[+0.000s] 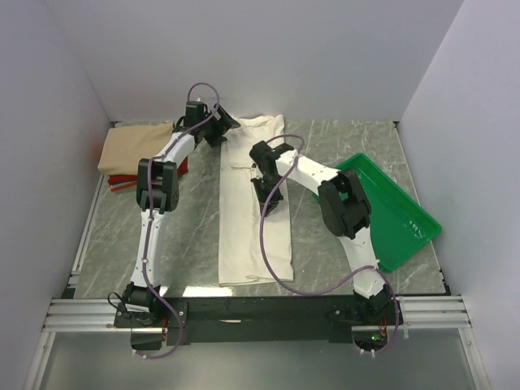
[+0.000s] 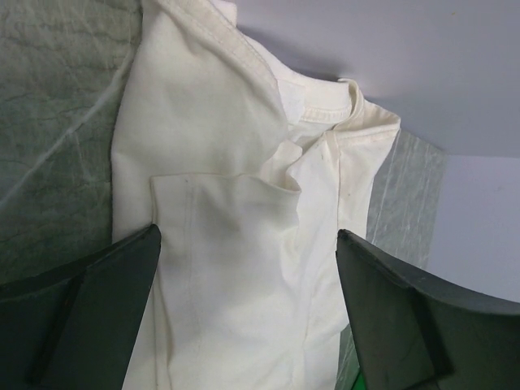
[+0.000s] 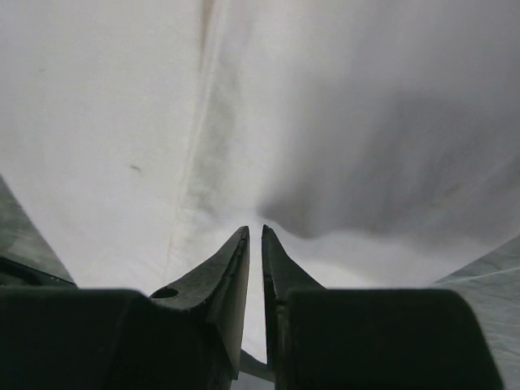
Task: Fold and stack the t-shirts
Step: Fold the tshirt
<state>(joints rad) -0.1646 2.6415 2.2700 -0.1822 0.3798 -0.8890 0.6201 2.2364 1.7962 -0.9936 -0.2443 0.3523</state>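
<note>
The cream t-shirt (image 1: pixel 252 236) lies as a long narrow strip down the middle of the table, collar at the far end. My left gripper (image 1: pixel 226 128) hovers open over that collar end; in the left wrist view its fingers (image 2: pixel 122 276) stand wide apart on either side of the cream cloth (image 2: pixel 227 162), holding nothing. My right gripper (image 1: pixel 273 210) points down on the middle of the strip. In the right wrist view its jaws (image 3: pixel 253 230) are nearly together, tips on the cream cloth (image 3: pixel 325 97). A folded tan t-shirt (image 1: pixel 134 146) rests on a red one (image 1: pixel 122 180) at the far left.
A green plastic tray (image 1: pixel 398 215) sits tilted at the right, near the right arm's elbow. White walls close in the back and both sides. A metal rail (image 1: pixel 244 313) runs along the near edge by the arm bases.
</note>
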